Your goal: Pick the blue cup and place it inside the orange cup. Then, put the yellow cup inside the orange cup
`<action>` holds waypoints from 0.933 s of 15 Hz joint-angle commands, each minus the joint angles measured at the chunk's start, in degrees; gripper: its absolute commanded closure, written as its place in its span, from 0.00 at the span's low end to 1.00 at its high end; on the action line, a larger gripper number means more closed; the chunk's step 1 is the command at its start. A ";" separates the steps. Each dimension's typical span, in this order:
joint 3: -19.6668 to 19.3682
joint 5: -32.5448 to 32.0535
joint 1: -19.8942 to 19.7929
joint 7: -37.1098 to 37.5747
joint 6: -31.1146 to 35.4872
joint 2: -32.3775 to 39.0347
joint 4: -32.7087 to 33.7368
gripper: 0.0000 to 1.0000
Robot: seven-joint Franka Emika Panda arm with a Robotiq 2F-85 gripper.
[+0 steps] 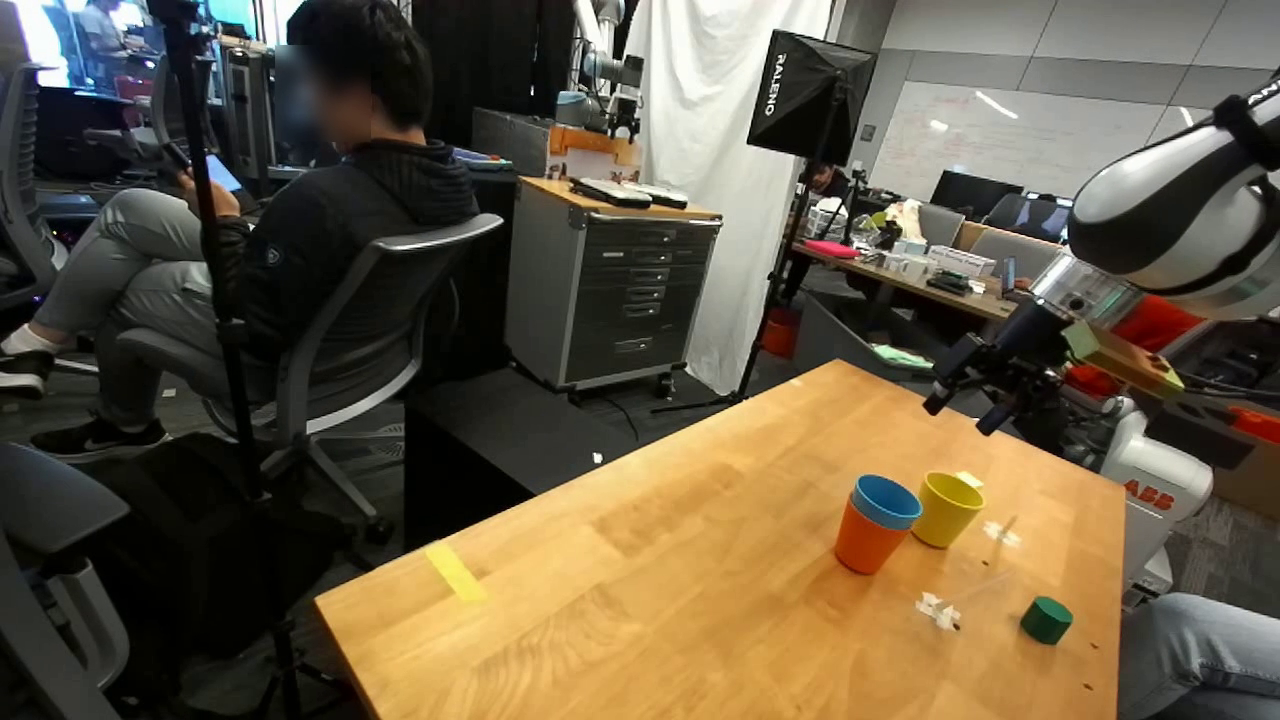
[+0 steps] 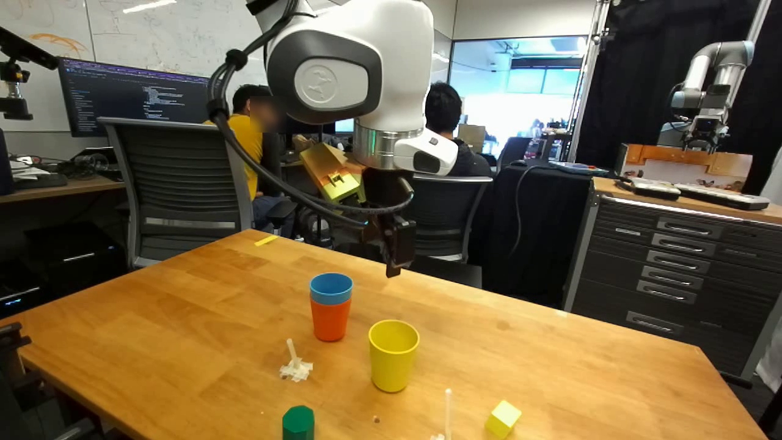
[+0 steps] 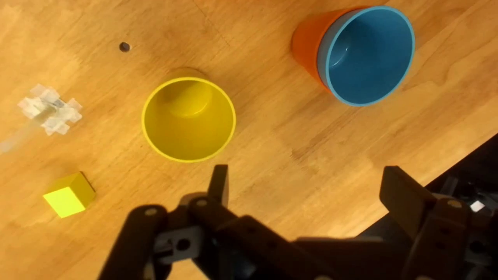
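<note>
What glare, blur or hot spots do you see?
In an exterior view, the window is washed out; in an exterior view, the whiteboard carries bright reflections and the near sitter's face is blurred; in the wrist view, the blue cup shows an inner glint and the cube one bright face.

In exterior view I read RALENO (image 1: 775, 85), white capitals running sideways on black softbox (image 1: 815, 95). Same view gives me ABB (image 1: 1149, 494), red capitals on white robot housing (image 1: 1155, 470). In exterior view, line-drawn emblem (image 2: 319, 84) sits on round cap (image 2: 351, 85) of white arm (image 2: 406, 61). Monitor (image 2: 131, 104) shows lines of text, too small for me. Whiteboard (image 2: 183, 36) carries handwriting too faint for me to decipher.
</note>
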 commanded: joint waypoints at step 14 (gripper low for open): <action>-3.17 -4.00 2.53 4.86 -4.18 11.51 10.38 0.00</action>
